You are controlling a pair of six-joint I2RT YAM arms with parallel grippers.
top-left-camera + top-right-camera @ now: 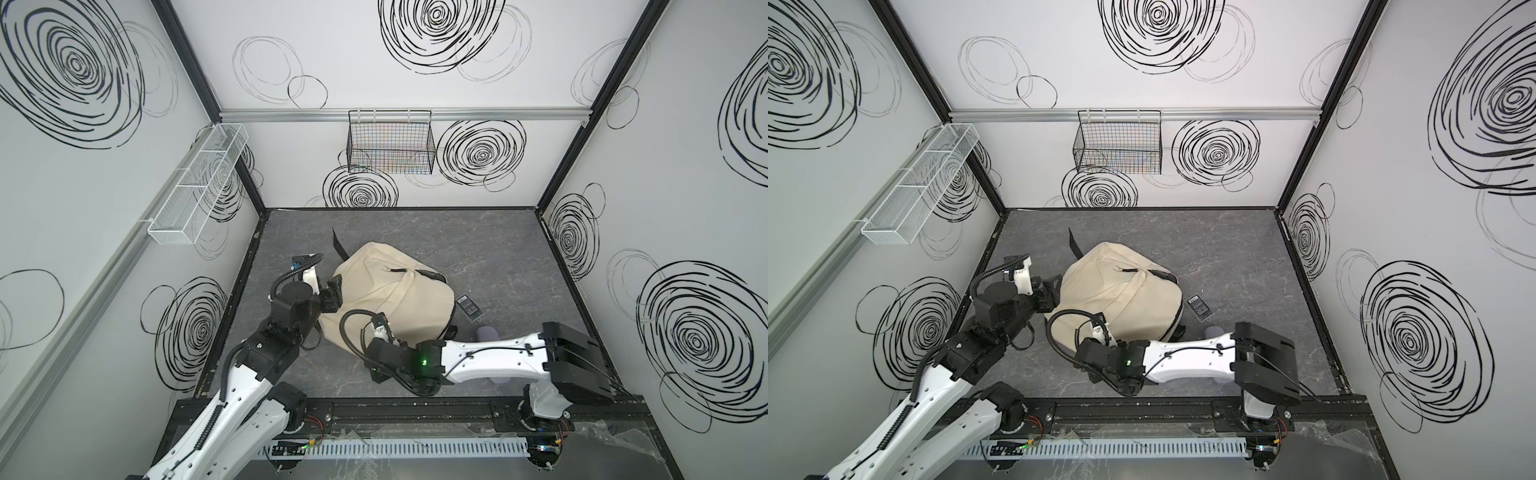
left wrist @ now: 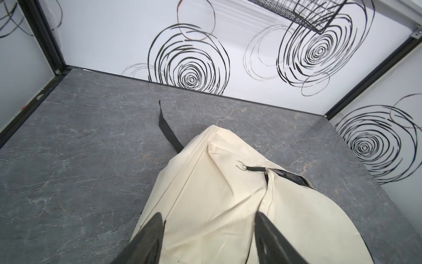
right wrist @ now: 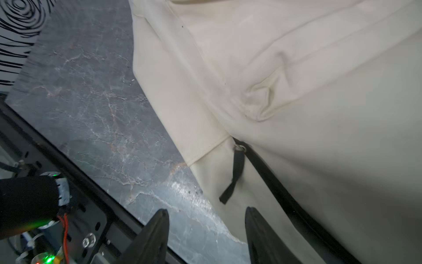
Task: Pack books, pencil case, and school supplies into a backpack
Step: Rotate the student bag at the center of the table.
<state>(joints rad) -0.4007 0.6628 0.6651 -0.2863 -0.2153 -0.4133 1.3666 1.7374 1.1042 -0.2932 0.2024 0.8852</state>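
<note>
Backpack (image 1: 395, 286), one; dark packet (image 1: 469, 308), one; pencil case (image 1: 487, 333), one; left fingers (image 2: 146, 240) wide; right fingers (image 3: 150, 240) wide

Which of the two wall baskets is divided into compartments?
The white mesh basket on the side wall: long, narrow, with dividers. The black basket on the back wall is one undivided box.

A big cream backpack (image 2: 228, 205) lies on the grey tabletop (image 2: 80, 148). A black strap (image 2: 167, 130) sticks out from under it. The strap lies flat and points at the tabletop's back edge, where a white wall with black swirls (image 2: 189, 61) stands. A black zipper (image 2: 290, 179) runs across the bag, with a small pull (image 2: 255, 169) at its end. The left gripper (image 2: 209, 216) has two dark jaws. They stand wide apart, and the bag's cloth shows between them. A black wire basket (image 2: 308, 11) hangs on the wall.
</note>
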